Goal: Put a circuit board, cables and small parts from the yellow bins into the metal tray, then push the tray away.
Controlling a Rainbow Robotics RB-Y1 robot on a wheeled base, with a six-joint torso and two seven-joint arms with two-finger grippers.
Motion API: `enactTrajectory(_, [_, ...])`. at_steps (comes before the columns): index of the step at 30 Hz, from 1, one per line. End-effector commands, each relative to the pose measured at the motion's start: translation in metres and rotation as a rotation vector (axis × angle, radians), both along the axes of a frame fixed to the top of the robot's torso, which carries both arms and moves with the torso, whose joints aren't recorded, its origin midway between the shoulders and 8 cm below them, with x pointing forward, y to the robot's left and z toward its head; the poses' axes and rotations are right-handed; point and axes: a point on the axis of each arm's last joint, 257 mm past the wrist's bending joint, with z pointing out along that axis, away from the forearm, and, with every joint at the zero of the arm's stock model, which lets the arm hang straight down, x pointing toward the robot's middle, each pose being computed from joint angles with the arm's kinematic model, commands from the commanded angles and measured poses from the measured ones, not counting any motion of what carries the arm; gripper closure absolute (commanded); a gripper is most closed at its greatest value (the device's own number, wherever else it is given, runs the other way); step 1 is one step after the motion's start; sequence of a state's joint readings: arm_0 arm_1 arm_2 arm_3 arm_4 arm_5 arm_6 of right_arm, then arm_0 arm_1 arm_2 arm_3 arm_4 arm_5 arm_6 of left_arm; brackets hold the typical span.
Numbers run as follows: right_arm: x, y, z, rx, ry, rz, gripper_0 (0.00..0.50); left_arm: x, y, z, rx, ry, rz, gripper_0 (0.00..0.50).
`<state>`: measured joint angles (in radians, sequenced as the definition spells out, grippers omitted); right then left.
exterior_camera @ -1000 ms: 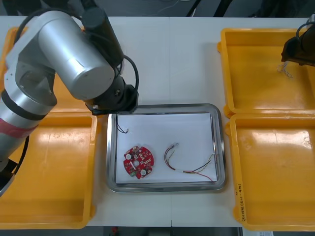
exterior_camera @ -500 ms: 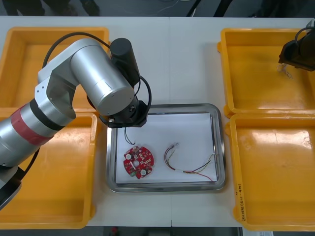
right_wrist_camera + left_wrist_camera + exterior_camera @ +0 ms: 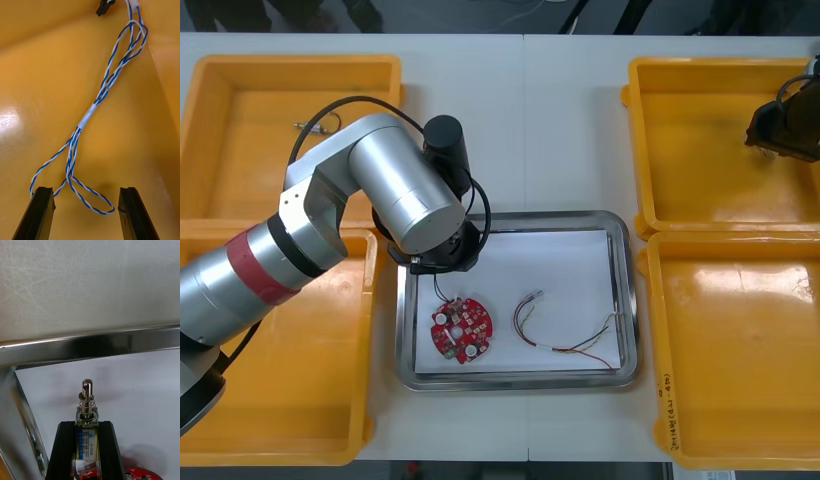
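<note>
My left gripper (image 3: 86,426) is shut on a small metal part (image 3: 87,397) with a spring and a blue label, held just above the white inside of the metal tray (image 3: 90,347) near its far left corner. In the front view the left arm (image 3: 395,195) covers that corner. A round red circuit board (image 3: 462,329) and a red and yellow cable (image 3: 565,335) lie in the tray (image 3: 628,300). My right gripper (image 3: 85,213) is open in the far right yellow bin (image 3: 700,70), its fingers astride the near loops of a twisted blue and white cable (image 3: 97,108).
Two yellow bins flank the tray on each side. A small metal part (image 3: 310,127) lies in the far left bin (image 3: 240,120). A black connector (image 3: 103,5) sits at the cable's far end. The near right bin (image 3: 740,350) holds nothing I can see.
My left arm has come down over the tray's far left corner, carrying the metal part. The right gripper has stayed in the far right bin, shifting slightly.
</note>
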<state>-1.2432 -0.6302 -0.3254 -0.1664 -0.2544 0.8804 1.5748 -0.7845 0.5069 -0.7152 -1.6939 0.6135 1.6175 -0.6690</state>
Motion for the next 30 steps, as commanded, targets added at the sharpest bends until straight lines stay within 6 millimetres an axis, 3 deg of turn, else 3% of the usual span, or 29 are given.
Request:
enactTrajectory(1, [0.004, 0.004, -0.002, 0.035, -0.021, -0.024, 0.0, -0.006, -0.019, -0.001, -0.003, -0.007, -0.084, 0.498])
enactTrajectory(2, [0.003, 0.004, -0.003, 0.037, -0.02, -0.025, 0.0, -0.006, -0.019, -0.001, -0.003, -0.007, -0.083, 0.4])
enactTrajectory(3, [0.003, 0.004, -0.003, 0.036, -0.02, -0.024, 0.0, -0.006, -0.019, -0.001, -0.005, -0.006, -0.082, 0.225])
enactTrajectory(4, [0.003, 0.005, -0.004, 0.036, -0.019, -0.023, 0.0, -0.006, -0.02, -0.001, -0.006, -0.007, -0.081, 0.083])
enactTrajectory(5, [0.002, 0.006, -0.007, 0.038, -0.015, -0.023, 0.0, -0.006, -0.02, -0.001, -0.006, -0.007, -0.08, 0.0])
enactTrajectory(9, [0.002, 0.006, -0.009, 0.039, -0.013, -0.021, 0.0, -0.008, -0.022, 0.0, -0.01, -0.006, -0.084, 0.0])
enactTrajectory(10, [0.002, 0.006, -0.008, 0.035, -0.015, -0.02, 0.044, -0.009, -0.022, 0.0, -0.011, -0.006, -0.085, 0.0])
enactTrajectory(11, [0.002, 0.006, -0.008, 0.033, -0.013, -0.018, 0.044, -0.008, -0.022, 0.0, -0.009, -0.007, -0.084, 0.0])
enactTrajectory(12, [0.002, 0.006, -0.009, 0.034, -0.012, -0.018, 0.255, -0.008, -0.022, 0.001, -0.01, -0.009, -0.086, 0.0])
enactTrajectory(13, [0.002, 0.006, -0.008, 0.034, -0.015, -0.018, 0.402, -0.009, -0.022, 0.001, -0.01, -0.009, -0.085, 0.0])
enactTrajectory(14, [0.002, 0.006, -0.009, 0.036, -0.013, -0.018, 0.5, -0.008, -0.022, 0.003, -0.009, -0.015, -0.087, 0.0])
enactTrajectory(18, [0.002, 0.006, -0.007, 0.035, -0.016, -0.017, 0.5, -0.008, -0.02, 0.009, -0.003, -0.028, -0.082, 0.0])
enactTrajectory(23, [0.005, 0.005, -0.001, 0.019, -0.025, -0.009, 0.5, -0.012, -0.015, 0.032, -0.007, -0.021, -0.069, 0.0])
enactTrajectory(30, [0.003, 0.013, 0.018, 0.033, 0.005, 0.014, 0.5, -0.016, -0.006, 0.082, -0.038, -0.017, -0.054, 0.0])
